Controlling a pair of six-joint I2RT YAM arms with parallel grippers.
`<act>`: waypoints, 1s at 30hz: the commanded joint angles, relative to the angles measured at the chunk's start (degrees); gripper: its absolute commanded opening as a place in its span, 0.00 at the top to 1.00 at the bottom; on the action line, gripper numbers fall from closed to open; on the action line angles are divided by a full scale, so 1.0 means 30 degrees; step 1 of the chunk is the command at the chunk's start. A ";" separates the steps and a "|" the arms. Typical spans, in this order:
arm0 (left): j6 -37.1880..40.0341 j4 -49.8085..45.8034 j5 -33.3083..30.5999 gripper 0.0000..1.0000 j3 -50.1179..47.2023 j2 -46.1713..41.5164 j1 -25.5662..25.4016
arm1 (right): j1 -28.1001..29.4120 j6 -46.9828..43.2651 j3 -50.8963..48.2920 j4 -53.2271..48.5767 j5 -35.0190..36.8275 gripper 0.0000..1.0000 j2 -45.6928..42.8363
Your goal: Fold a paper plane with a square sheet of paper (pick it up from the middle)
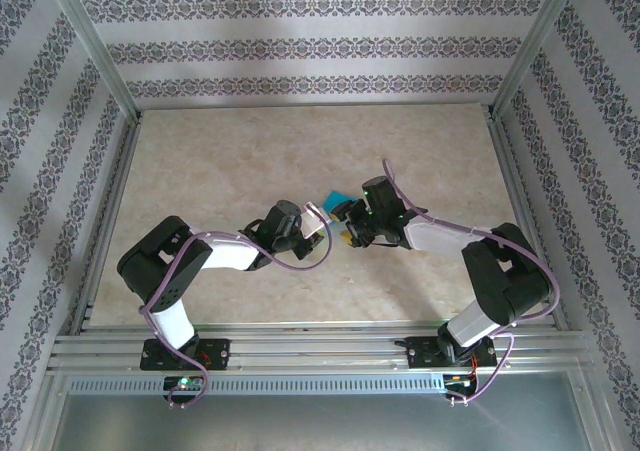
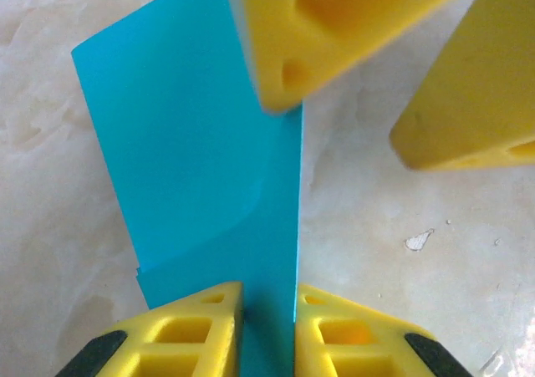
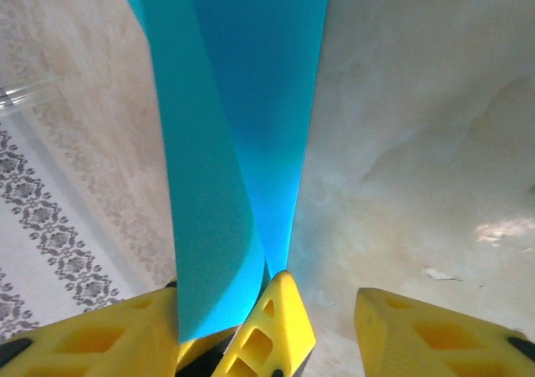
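Your left gripper (image 2: 268, 302) is clamped on the paper (image 2: 192, 143), jaws nearly together; your right gripper (image 2: 338, 118) has its jaws apart, one finger touching the paper's far end

Square sheet of paper (image 1: 333, 195), teal: 1.
Robot arms: 2, namely left arm (image 1: 225, 253), right arm (image 1: 435, 236).
Grippers: 2, namely left gripper (image 2: 267, 310), right gripper (image 3: 322, 298).
Yellow fingers (image 2: 192, 331): 2 per gripper, 4 total.
Purple cables (image 1: 300, 263): 2.
Table (image 1: 250, 151): 1.
White fleck (image 2: 419, 240) on table: 1.
Metal frame posts (image 1: 90, 41) at table's far corners: 2.
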 commanded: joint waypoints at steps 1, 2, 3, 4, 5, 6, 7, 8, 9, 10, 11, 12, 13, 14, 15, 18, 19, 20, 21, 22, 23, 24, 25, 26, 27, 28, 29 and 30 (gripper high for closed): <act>-0.2364 0.0642 0.0389 0.80 -0.0347 -0.0044 -0.0248 | -0.0386 -0.1642 0.0331 -0.1131 0.1406 0.38 -0.1128; -0.2860 0.0633 0.0455 0.80 -0.0379 -0.0109 -0.0248 | -0.0468 -0.2060 0.0303 -0.1384 0.1663 0.36 -0.1350; -0.3398 0.0590 0.0531 0.80 -0.0386 -0.0156 -0.0248 | -0.0559 -0.2618 0.0302 -0.1633 0.1944 0.33 -0.1615; -0.3917 0.0510 0.0640 0.80 -0.0358 -0.0223 -0.0248 | -0.0665 -0.3182 0.0273 -0.1921 0.2278 0.31 -0.1872; -0.4321 0.0428 0.0778 0.80 -0.0335 -0.0249 -0.0263 | -0.0750 -0.3795 0.0223 -0.2013 0.2526 0.29 -0.2072; -0.4781 0.0267 0.0926 0.81 -0.0305 -0.0288 -0.0249 | -0.0858 -0.4588 0.0135 -0.1989 0.2670 0.28 -0.2319; -0.5313 0.0007 0.0937 0.82 -0.0205 -0.0326 -0.0248 | -0.0983 -0.5289 0.0007 -0.2001 0.2801 0.27 -0.2487; -0.5694 -0.0345 0.1080 0.83 -0.0071 -0.0333 -0.0221 | -0.1077 -0.5920 -0.0165 -0.1868 0.2837 0.26 -0.2666; -0.6082 -0.0941 0.1274 0.84 0.0183 -0.0362 -0.0198 | -0.1178 -0.6751 -0.0346 -0.1807 0.2944 0.26 -0.2838; -0.6622 -0.1618 0.1405 0.85 0.0527 -0.0337 -0.0190 | -0.1262 -0.7449 -0.0548 -0.1771 0.3093 0.25 -0.3018; -0.7066 -0.2268 0.1565 0.85 0.0856 -0.0306 -0.0162 | -0.1321 -0.8097 -0.0744 -0.1677 0.3135 0.25 -0.3164; -0.7538 -0.3034 0.1863 0.86 0.1283 -0.0247 -0.0128 | -0.1402 -0.8953 -0.1008 -0.1351 0.3053 0.25 -0.3317; -0.8009 -0.3832 0.2164 0.87 0.1679 -0.0174 -0.0102 | -0.1458 -0.9631 -0.1172 -0.1307 0.3100 0.24 -0.3430; -0.8436 -0.4395 0.2420 0.88 0.1986 -0.0110 -0.0102 | -0.1549 -1.0009 -0.1285 -0.1346 0.2902 0.24 -0.3500; -0.8901 -0.4936 0.2663 0.88 0.2301 -0.0046 -0.0102 | -0.1671 -1.0602 -0.1378 -0.1134 0.2536 0.24 -0.3555; -1.0100 -0.6325 0.3340 0.89 0.3138 0.0089 -0.0076 | -0.1869 -1.1679 -0.1419 -0.1375 0.2039 0.25 -0.3483; -1.0332 -0.6859 0.3612 0.89 0.3485 0.0208 -0.0052 | -0.1914 -1.1929 -0.1426 -0.1448 0.1781 0.25 -0.3428; -1.0588 -0.7401 0.3782 0.90 0.3785 0.0354 -0.0051 | -0.1944 -1.2085 -0.1477 -0.1532 0.1755 0.25 -0.3408; -1.0819 -0.7771 0.3909 0.90 0.4026 0.0482 -0.0065 | -0.1996 -1.2171 -0.1554 -0.1496 0.1608 0.25 -0.3348; -1.0980 -0.8134 0.4129 0.90 0.4295 0.0623 -0.0051 | -0.2032 -1.2261 -0.1644 -0.1438 0.1470 0.25 -0.3315; -1.1075 -0.8547 0.4288 0.90 0.4604 0.0776 -0.0058 | -0.2033 -1.2306 -0.1739 -0.1437 0.1414 0.25 -0.3252; -1.1151 -0.8907 0.4414 0.91 0.4855 0.0941 -0.0044 | -0.2061 -1.2369 -0.1791 -0.1423 0.1337 0.25 -0.3216; -1.1121 -0.9259 0.4578 0.91 0.5145 0.1096 -0.0066 | -0.2084 -1.2413 -0.1902 -0.1394 0.1233 0.25 -0.3159; -1.1122 -0.9586 0.4721 0.91 0.5417 0.1253 -0.0073 | -0.2113 -1.2299 -0.2016 -0.1373 0.1099 0.25 -0.3142; -1.1138 -0.9829 0.4784 0.91 0.5599 0.1349 -0.0073 | -0.2119 -1.2174 -0.2162 -0.1241 0.1016 0.25 -0.3171; -1.1170 -0.9987 0.4739 0.91 0.5737 0.1407 -0.0087 | -0.2121 -1.1988 -0.2349 -0.1112 0.0918 0.25 -0.3174; -1.1104 -1.0050 0.4705 0.91 0.5773 0.1454 -0.0073 | -0.2121 -1.1840 -0.2512 -0.1093 0.0878 0.25 -0.3213; -1.1071 -1.0029 0.4703 0.91 0.5781 0.1433 -0.0098 | -0.2121 -1.1704 -0.2636 -0.1078 0.0897 0.25 -0.3285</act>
